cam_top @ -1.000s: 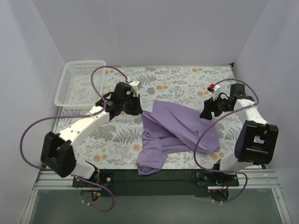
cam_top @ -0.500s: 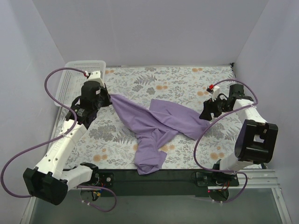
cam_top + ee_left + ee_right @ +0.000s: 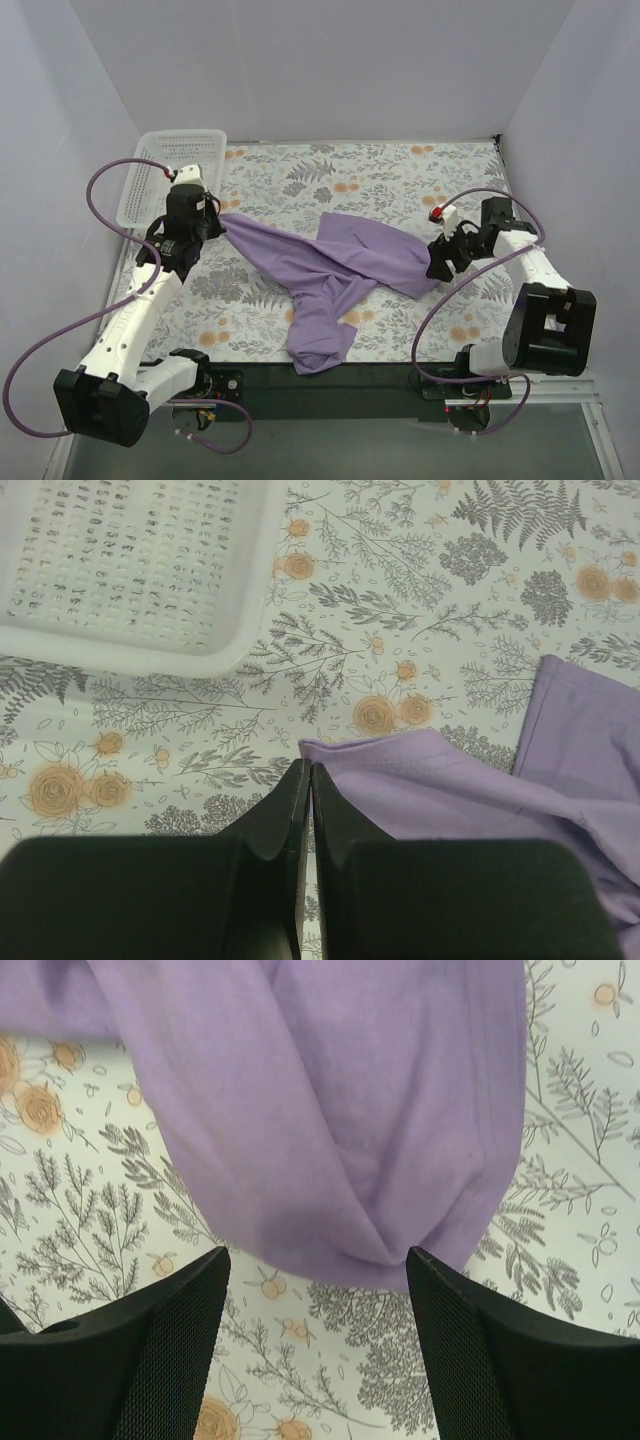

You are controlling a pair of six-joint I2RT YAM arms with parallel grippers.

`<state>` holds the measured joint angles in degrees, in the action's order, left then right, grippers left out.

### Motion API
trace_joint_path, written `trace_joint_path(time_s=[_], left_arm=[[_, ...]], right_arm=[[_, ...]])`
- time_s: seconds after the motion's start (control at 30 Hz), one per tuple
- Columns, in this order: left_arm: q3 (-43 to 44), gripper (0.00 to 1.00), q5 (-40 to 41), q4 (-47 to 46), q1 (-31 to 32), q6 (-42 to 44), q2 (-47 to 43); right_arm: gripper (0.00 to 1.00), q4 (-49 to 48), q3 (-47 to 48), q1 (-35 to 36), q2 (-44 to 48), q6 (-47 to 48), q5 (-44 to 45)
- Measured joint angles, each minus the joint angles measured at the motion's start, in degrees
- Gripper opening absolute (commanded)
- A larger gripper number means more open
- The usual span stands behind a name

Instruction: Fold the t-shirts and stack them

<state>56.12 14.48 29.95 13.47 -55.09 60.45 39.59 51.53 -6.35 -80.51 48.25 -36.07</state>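
The left gripper [image 3: 214, 224] pinched a corner of the shirt [image 3: 345, 262], which lay strung out and crumpled across the table [image 3: 400, 180]. The right gripper [image 3: 440, 262] hung spread at its far edge. Such a thin pinch could slip under tension.

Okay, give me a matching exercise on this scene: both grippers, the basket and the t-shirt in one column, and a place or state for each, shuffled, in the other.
Column one:
1. left gripper
2. right gripper
3. white basket
4. t-shirt

Column two:
A. open, over the t-shirt's right end
B. at the far left corner of the table
C. lying crumpled, not folded
D. shut on the t-shirt's left edge

Pairs: 1-D, 2-A, 3-B, 4-C.
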Motion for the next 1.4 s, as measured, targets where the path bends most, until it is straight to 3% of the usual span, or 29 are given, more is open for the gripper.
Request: trace_joint_path(time_s=[0.17, 0.43, 0.57, 0.67, 0.7, 0.87, 1.03, 1.07, 1.1, 1.23, 1.4], left_arm=[[-0.4, 0.00, -0.1, -0.1, -1.0, 0.0, -0.1], [-2.1, 0.00, -1.8, -2.1, -1.2, -0.2, -0.5], [-5.0, 0.00, -2.6, -2.8, -1.4, -0.2, -1.6], [-6.8, 0.00, -3.1, -3.4, -1.4, -0.2, -2.8], [-7.2, 0.00, -3.1, -3.4, -1.4, -0.2, -3.1], [-7.8, 0.00, -3.3, -4.0, -1.4, -0.2, -4.3], [-7.8, 0.00, -3.6, -5.0, -1.4, -0.2, -4.6], [-7.8, 0.00, -3.7, -5.0, -1.4, -0.2, -4.5], [-7.8, 0.00, -3.9, -5.1, -1.4, -0.2, -4.4], [-7.8, 0.00, -4.4, -5.2, -1.4, -0.2, -3.4], [-7.8, 0.00, -4.7, -5.2, -1.4, -0.2, -2.6]], right_arm=[[0.76, 1.4, -3.3, 0.4, 4.5, 2.1, 2.4], [0.57, 0.0, -5.2, 6.8, 0.2, -1.0, 4.7], [0.31, -2.2, -5.2, 8.8, -3.3, -3.8, 7.2], [0.02, -2.4, -5.1, 10.1, -3.5, -4.8, 8.6], [0.01, -2.3, -4.9, 10.4, -3.3, -5.0, 8.9], [0.01, 0.5, 0.9, 11.0, -0.5, -6.1, 8.6], [0.02, 1.0, 16.2, 13.2, -1.1, -9.1, 4.7], [0.09, 0.7, 19.4, 14.1, -2.2, -10.3, 4.0], [0.32, 0.2, 22.8, 14.9, -4.0, -12.0, 3.6], [0.48, -2.1, 33.8, 17.0, -15.2, -18.4, 5.7], [0.75, -3.2, 32.9, 16.1, -22.4, -21.8, 11.3]])
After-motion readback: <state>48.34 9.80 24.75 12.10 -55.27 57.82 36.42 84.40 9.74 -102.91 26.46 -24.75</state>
